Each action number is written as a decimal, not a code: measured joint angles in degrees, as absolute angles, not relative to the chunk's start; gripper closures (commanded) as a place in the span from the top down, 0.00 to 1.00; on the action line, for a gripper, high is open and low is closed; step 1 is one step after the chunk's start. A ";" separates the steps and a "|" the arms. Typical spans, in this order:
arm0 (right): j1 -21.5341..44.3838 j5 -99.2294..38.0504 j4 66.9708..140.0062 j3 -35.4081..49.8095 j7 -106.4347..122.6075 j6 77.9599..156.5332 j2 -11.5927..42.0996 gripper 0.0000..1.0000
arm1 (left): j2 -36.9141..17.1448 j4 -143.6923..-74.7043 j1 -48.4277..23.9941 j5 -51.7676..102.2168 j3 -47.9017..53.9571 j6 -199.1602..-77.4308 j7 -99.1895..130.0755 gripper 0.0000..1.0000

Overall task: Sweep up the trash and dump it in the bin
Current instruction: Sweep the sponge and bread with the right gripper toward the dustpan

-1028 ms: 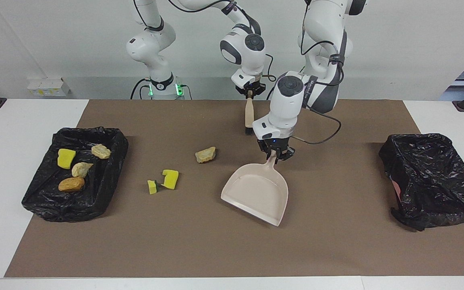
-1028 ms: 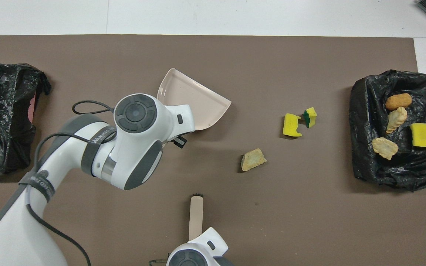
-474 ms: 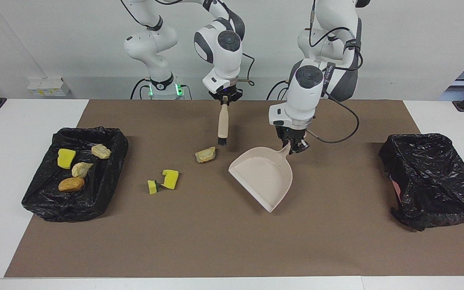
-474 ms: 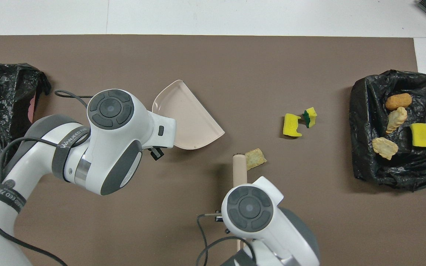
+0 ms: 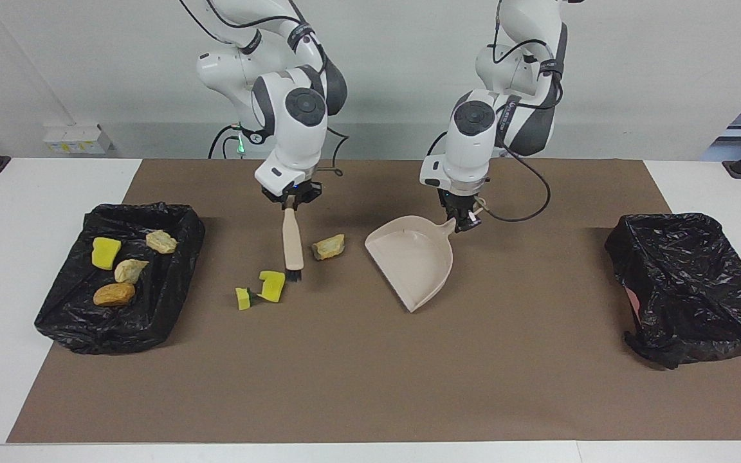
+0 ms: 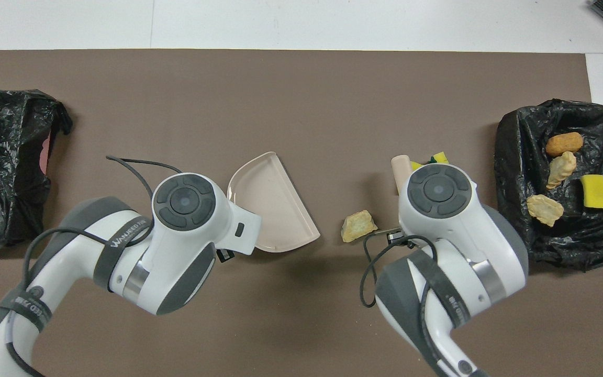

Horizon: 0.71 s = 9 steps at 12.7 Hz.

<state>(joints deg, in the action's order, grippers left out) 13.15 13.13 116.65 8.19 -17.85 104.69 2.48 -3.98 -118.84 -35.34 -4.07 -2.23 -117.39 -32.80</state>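
Three scraps of trash lie on the brown mat: a tan lump (image 5: pixel 329 247) (image 6: pixel 358 226), a yellow sponge chunk (image 5: pixel 272 285) and a smaller yellow piece (image 5: pixel 242 298). My right gripper (image 5: pixel 291 200) is shut on the handle of the beige brush (image 5: pixel 292 241), which hangs upright. Its bristles are down by the yellow chunk, between it and the tan lump. My left gripper (image 5: pixel 464 220) is shut on the handle of the beige dustpan (image 5: pixel 412 260) (image 6: pixel 272 201), held low with its mouth turned toward the trash. From overhead both wrists hide the grippers, and only the brush's end (image 6: pixel 400 166) shows.
A black-lined bin (image 5: pixel 68 321) (image 6: pixel 511 157) at the right arm's end of the table holds several scraps. A second black-lined bin (image 5: pixel 686 283) (image 6: pixel 3 167) stands at the left arm's end. White table borders the mat.
The right arm has carried the brush past the tan lump to the yellow chunks and raised it. The left gripper has drawn the dustpan nearer to the robots and turned it.
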 measured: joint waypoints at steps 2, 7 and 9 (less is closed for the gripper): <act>8.20 18.72 115.61 8.19 -13.00 106.04 3.99 0.00 | -3.32 -120.31 -37.49 -4.84 -2.05 -117.77 -32.80 0.00; -0.03 24.03 115.59 8.21 -6.01 111.38 6.66 0.00 | -2.32 -122.19 -41.03 -5.13 -1.89 -118.22 -32.71 0.00; -0.09 23.84 116.03 8.63 -5.91 112.67 8.57 0.00 | -2.32 -122.23 -41.20 -5.24 -1.88 -118.44 -32.72 0.00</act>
<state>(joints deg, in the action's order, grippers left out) -0.09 23.84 116.03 8.63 -5.91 112.67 8.57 -2.32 -122.23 -41.20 -5.24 -1.88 -118.44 -32.72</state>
